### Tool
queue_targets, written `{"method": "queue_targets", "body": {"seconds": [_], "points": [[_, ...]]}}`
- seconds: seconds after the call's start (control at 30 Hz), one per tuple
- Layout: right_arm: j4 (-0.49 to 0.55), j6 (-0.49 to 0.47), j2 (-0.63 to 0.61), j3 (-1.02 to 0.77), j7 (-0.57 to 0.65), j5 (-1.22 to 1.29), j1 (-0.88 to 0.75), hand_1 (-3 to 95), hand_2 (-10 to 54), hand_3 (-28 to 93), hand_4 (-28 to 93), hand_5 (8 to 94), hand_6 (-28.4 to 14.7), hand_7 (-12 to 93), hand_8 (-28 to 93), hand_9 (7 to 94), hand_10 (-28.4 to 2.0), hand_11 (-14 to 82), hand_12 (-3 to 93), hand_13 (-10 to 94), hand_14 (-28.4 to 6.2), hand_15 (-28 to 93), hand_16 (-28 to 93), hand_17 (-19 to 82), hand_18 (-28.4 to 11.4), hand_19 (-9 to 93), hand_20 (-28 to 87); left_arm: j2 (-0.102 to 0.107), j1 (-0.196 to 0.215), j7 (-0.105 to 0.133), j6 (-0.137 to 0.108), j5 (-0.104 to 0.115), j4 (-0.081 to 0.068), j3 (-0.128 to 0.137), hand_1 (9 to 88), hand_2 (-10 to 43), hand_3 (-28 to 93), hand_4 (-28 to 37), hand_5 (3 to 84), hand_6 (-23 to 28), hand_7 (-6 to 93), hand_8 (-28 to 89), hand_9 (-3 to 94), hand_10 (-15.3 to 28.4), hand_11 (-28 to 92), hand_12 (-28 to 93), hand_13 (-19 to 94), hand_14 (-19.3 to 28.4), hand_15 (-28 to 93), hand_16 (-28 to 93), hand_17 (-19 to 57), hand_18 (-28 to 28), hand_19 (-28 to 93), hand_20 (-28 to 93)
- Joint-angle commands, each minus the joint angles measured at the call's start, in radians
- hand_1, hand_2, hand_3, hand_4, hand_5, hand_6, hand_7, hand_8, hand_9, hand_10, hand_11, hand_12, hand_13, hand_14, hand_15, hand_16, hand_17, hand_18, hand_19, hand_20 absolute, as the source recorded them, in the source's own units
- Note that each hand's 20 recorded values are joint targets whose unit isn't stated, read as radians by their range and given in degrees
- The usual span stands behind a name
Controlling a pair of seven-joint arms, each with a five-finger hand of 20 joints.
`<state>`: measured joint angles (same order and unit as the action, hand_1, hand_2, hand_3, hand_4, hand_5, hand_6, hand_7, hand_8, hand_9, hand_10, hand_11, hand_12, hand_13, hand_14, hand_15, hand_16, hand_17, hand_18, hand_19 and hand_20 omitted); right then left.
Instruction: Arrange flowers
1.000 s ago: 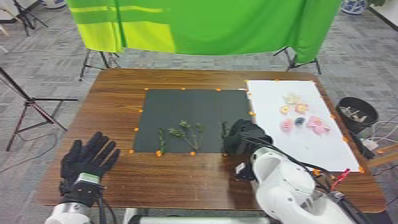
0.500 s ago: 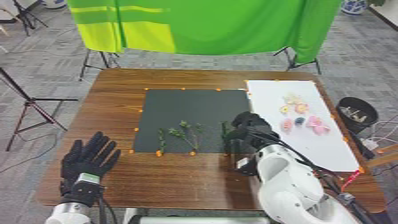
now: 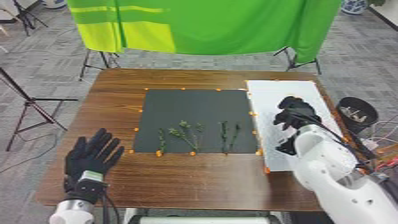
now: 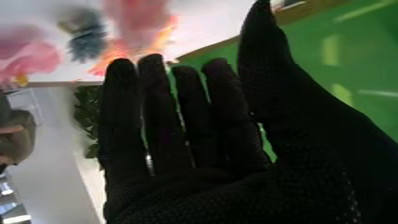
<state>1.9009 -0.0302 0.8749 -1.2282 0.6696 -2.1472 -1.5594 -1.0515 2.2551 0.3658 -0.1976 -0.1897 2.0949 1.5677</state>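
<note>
Over the white sheet, my right hand [image 3: 298, 112] covers the spot where the flower heads lie. In the right wrist view the right hand [image 4: 200, 145] is open with straight fingers and holds nothing; beyond its fingertips are a pink flower [image 4: 31, 57], a blue-grey flower [image 4: 86, 37] and a pink-red flower [image 4: 138, 22]. Green stems [image 3: 187, 136] lie on the dark mat [image 3: 195, 107], with two more stems [image 3: 229, 137] at its right part and a single one [image 3: 162, 140] at its left. My left hand [image 3: 91, 152] is held open above the table's left side.
The white sheet [image 3: 271, 90] lies along the right of the brown table [image 3: 178, 187]. A black bin [image 3: 357, 111] stands off the table's right edge. Behind the table hangs a green cloth [image 3: 204, 27].
My right hand has moved from the mat's lower right corner, rightward and away from me, over the flower heads. The stems at the mat's right are uncovered. My left hand has shifted slightly.
</note>
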Motion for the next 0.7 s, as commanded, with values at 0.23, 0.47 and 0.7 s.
{"method": "queue_targets", "body": {"seconds": [0.23, 0.47, 0.7], "points": [[-0.018, -0.247, 0.018, -0.048, 0.056, 0.036, -0.012, 54.3, -9.5, 88, -28, 48.9, -3.3, 20, -14, 48.5, -11.1, 9.2, 11.5, 46, -10.3, 14, 16, 25, -18.8, 73, 28, 0.032, -0.076, 0.023, 0.023, -0.031, -0.012, -0.007, 29.0, 15.0, 70, -28.3, 45.5, 10.4, 13.2, -7, 36.3, 15.7, 27, 13, 27, 17.7, 48, -6, -6.3, 17.2, 43, 17], [-0.026, -0.084, 0.013, 0.0, 0.038, -0.03, -0.042, 57.3, -9.5, 84, -28, 57.5, 1.1, 21, -14, 63.5, -10.4, 13.6, 14.7, 56, -9.3, 21, 20, 26, -18.5, 73, 30, 0.024, -0.068, 0.025, 0.014, -0.024, -0.009, -0.003, 29.0, 15.1, 70, -28.3, 45.6, 10.2, 13.2, -7, 36.3, 15.7, 27, 14, 27, 17.7, 47, -6, -6.3, 17.2, 43, 17], [-0.023, 0.048, 0.004, 0.029, 0.031, -0.085, -0.049, 62.7, -9.5, 72, -28, 74.6, 2.4, 27, 0, 86.4, -8.8, 5.7, 33.9, 67, -6.8, 18, 38, 29, -18.5, 78, 38, 0.021, -0.065, 0.03, 0.015, -0.024, -0.01, -0.003, 29.0, 15.0, 70, -28.3, 45.6, 10.4, 13.0, -7, 36.4, 15.8, 27, 14, 27, 17.7, 47, -6, -6.2, 17.2, 43, 17]]}}
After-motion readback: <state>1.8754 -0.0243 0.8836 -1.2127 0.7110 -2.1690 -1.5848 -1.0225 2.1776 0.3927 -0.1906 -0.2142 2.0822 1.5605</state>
